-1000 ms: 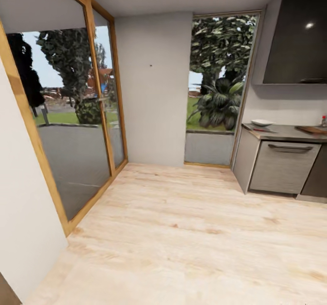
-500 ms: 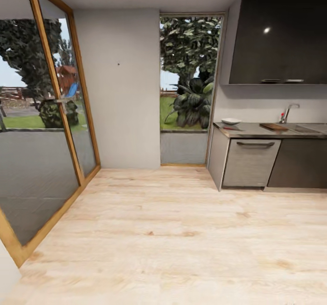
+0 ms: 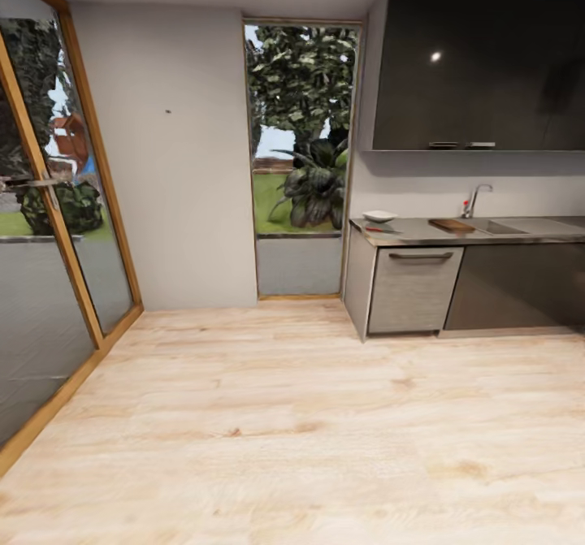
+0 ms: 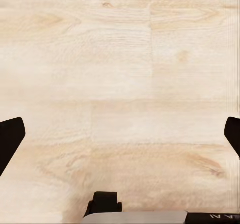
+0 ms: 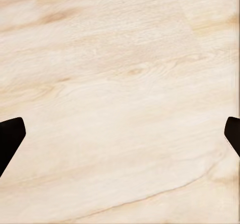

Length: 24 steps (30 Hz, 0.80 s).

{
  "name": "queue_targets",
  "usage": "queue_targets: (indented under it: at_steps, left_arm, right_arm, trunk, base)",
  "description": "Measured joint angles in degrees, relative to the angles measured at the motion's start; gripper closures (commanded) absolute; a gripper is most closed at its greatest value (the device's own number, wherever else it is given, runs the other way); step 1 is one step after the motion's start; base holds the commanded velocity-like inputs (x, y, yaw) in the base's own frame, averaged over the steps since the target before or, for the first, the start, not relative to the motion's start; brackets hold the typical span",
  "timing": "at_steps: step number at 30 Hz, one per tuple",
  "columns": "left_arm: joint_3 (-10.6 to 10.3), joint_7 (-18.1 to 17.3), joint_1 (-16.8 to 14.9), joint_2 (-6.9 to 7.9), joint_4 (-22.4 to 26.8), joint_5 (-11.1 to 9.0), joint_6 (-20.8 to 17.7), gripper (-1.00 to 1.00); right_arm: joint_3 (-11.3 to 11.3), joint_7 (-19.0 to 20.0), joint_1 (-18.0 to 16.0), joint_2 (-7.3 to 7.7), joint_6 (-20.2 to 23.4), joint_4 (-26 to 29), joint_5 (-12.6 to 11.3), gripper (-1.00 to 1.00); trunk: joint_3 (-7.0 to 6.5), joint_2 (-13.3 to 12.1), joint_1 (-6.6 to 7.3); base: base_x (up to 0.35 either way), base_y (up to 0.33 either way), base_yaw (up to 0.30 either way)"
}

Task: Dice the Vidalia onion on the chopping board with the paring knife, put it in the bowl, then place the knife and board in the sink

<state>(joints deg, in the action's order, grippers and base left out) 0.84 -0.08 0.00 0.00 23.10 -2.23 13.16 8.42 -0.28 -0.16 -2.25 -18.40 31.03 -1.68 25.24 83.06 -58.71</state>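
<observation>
Pale wood-plank floor covers most of the head view, running to a grey wall with a tall narrow window onto greenery. Wood-framed glass doors line the left side.

Kitchen unit sits at far right, well apart from the robot. Grey steel-look desk tops a pale drawer front with a bar handle and dark cabinets. Dark glossy wall cabinets hang above.

On the desk, from its left end:
- bowl, white, shallow, near the corner
- paring knife, seen as a thin red streak just in front of the bowl; blade too small to make out
- chopping board, dark brown, lying flat just beside the sink
- sink, basin edge visible, chrome tap behind it with a red dot at its base

Vidalia onion: the sink's interior cannot be seen from this angle, so the onion cannot be located.

Left wrist view: floor planks, with 2 dark fingertips at opposite picture edges; left hand spread wide, released, holding nothing. A dark mount part and a grey strip show at the lower edge.

Right wrist view: floor planks at a slant, 2 dark fingertips likewise far apart; right hand released, empty.
</observation>
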Motion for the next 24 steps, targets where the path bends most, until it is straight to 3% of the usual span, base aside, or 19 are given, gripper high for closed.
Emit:
queue_targets:
  at_steps: [13,24]
  left_arm:
    - [0.0,0.0,0.0,-0.16,0.0,0.0,0.0,-1.00]
    - [0.0,0.0,0.0,-0.16,0.0,0.0,0.0,-1.00]
  right_arm:
    - [0.0,0.0,0.0,0.00,0.0,0.0,0.0,-1.00]
    - [0.0,0.0,0.0,0.02,0.0,0.0,0.0,-1.00]
  trunk:
    - [0.00,0.0,0.00]
    - [0.00,0.0,0.00]
  base:
    - [0.187,-0.211,-0.012]
    - [0.217,-0.216,-0.256]
